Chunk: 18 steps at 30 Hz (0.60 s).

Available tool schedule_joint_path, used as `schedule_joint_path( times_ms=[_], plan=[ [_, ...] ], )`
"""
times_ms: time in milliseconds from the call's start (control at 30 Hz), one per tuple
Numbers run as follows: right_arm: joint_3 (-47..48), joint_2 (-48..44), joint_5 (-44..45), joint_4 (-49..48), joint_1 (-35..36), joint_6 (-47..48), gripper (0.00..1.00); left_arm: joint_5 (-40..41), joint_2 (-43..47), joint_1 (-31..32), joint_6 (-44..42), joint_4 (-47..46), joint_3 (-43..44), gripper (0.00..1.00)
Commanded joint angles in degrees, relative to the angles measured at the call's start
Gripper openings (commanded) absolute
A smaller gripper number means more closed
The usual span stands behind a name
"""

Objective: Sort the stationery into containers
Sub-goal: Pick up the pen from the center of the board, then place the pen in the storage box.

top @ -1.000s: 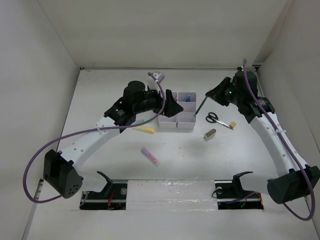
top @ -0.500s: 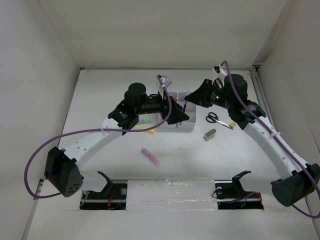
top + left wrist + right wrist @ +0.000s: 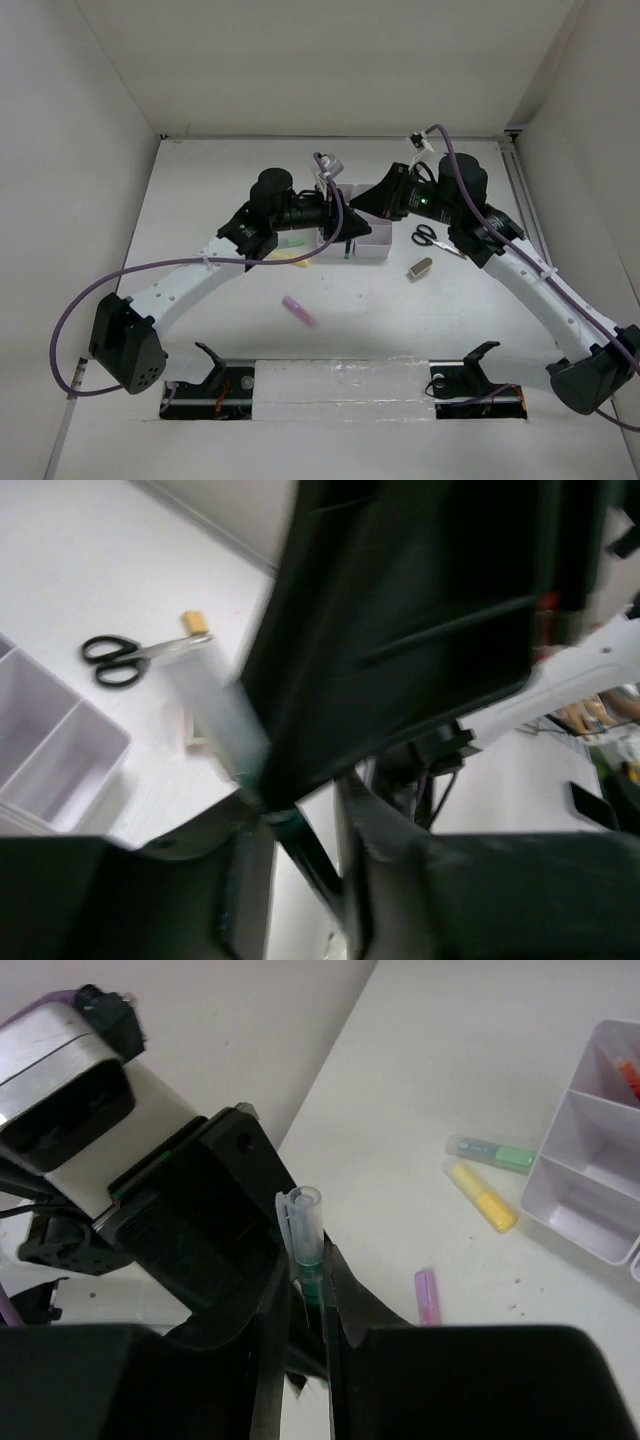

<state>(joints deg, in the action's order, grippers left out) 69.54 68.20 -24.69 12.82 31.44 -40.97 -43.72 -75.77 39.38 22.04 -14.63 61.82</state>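
Right gripper (image 3: pixel 305 1295): fingers closed on the pen (image 3: pixel 306 1222), clear cap projecting past the tips. Left gripper (image 3: pixel 300 828): fingers narrow on either side of the same pen (view blurred); grip cannot be told, possibly touching. Tray (image 3: pixel 375 246) lies just beneath the fingertips.

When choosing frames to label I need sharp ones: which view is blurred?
Left wrist: smeared by motion, though the scissors read clearly. Right wrist: sharp on the pen. Top external: crisp, evenly lit, soft shadows.
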Motion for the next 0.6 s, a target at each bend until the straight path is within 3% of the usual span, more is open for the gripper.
schedule_joint_path(
  times_ms=[0,100,167,200,267,300,400,533,567],
  plan=[
    [0.34,-1.5,0.17,-4.12,0.99,-0.34,0.0,1.09,0.36,0.0,-0.77,-3.47,-0.04,0.17],
    [0.34,-1.5,0.17,-4.12,0.99,-0.34,0.0,4.15,0.36,0.0,-0.77,-2.33,0.49,0.0],
    [0.34,-0.97,0.17,-4.12,0.99,-0.34,0.06,6.27,0.36,0.0,-0.77,-0.84,1.02,0.0],
    [0.34,-0.97,0.17,-4.12,0.99,-0.34,0.18,7.85,0.36,0.0,-0.77,-0.84,1.02,0.0],
    [0.34,-0.97,0.17,-4.12,0.99,0.19,0.62,9.7,0.36,0.0,-0.25,-0.31,1.54,0.0],
    [-0.19,-1.49,0.86,-4.12,0.99,0.19,1.0,10.67,0.36,0.0,-0.25,0.39,1.55,0.0],
    [-0.72,-4.47,3.59,-2.89,-1.11,0.19,1.0,17.78,0.36,0.0,0.28,1.09,1.55,0.0],
    [-1.94,-9.65,9.29,1.15,-4.54,1.67,1.0,31.48,-0.34,0.0,0.81,0.49,1.55,0.0],
    [-1.95,-10.8,10.52,2.46,-4.55,2.21,1.0,37.95,-1.48,0.0,2.03,0.48,1.55,0.0]
  ],
)
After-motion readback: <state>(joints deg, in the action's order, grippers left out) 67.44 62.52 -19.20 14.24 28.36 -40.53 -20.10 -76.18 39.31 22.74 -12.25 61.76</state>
